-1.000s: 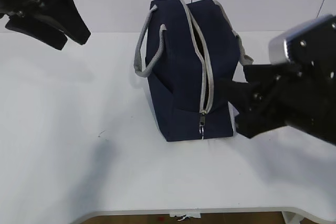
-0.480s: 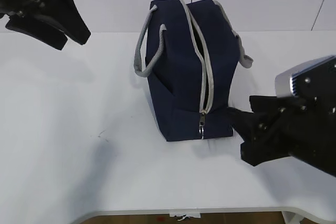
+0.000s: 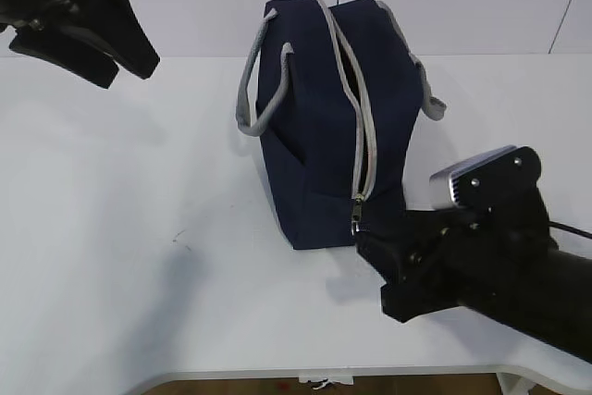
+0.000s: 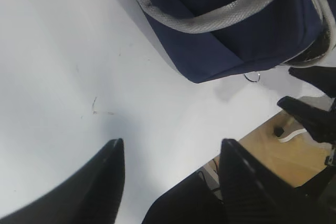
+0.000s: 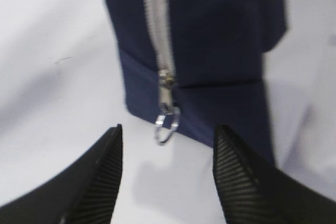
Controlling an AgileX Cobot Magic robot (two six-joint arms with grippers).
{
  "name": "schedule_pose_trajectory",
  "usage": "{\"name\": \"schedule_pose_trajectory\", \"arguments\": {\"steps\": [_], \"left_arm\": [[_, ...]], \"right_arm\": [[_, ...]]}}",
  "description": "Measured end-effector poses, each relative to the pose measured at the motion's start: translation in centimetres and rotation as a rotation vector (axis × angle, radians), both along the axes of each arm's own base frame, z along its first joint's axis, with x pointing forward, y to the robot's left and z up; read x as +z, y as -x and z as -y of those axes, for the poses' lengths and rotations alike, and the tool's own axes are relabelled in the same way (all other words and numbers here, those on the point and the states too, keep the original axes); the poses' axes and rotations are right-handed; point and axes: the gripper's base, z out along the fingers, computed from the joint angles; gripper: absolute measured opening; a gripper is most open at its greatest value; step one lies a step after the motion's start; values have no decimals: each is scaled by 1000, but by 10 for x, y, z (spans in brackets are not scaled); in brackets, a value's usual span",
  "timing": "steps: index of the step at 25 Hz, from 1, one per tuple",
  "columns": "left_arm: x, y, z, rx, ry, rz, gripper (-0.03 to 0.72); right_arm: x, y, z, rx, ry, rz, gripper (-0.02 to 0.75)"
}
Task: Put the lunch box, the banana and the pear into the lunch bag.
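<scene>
The navy lunch bag (image 3: 324,127) stands in the middle of the white table, grey handles hanging to each side. Its grey zipper runs over the top to a slider and ring pull (image 3: 355,226) at the near lower end. A narrow dark gap shows along the top. My right gripper (image 3: 363,240) is open, held above the table just in front of the ring pull (image 5: 167,124), fingers (image 5: 100,171) either side of it, not touching. My left gripper (image 3: 139,57) is open and empty, raised at the far left. The lunch box, banana and pear are out of view.
The table's front edge (image 3: 324,375) runs close behind my right arm. A small scratch mark (image 3: 178,240) lies on the table left of the bag. In the left wrist view the bag (image 4: 226,40) sits at upper right with the table edge below.
My right gripper has moved from the bag's right side down and left to the bag's near end, in front of the ring pull. The left arm and the bag have not moved.
</scene>
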Motion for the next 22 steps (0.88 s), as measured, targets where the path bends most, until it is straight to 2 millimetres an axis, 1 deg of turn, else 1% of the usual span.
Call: {"name": "schedule_pose_trajectory", "arguments": {"steps": [3, 10, 14, 22], "left_arm": [[0, 0, 0, 0, 0, 0, 433], [0, 0, 0, 0, 0, 0, 433], [0, 0, 0, 0, 0, 0, 433], [0, 0, 0, 0, 0, 0, 433]], "right_arm": [[-6, 0, -7, 57, -28, 2, 431], [-32, -4, -10, 57, -22, -56, 433], [-37, -7, -13, 61, -50, -26, 434], [-41, -17, -18, 43, -62, -20, 434]]}}
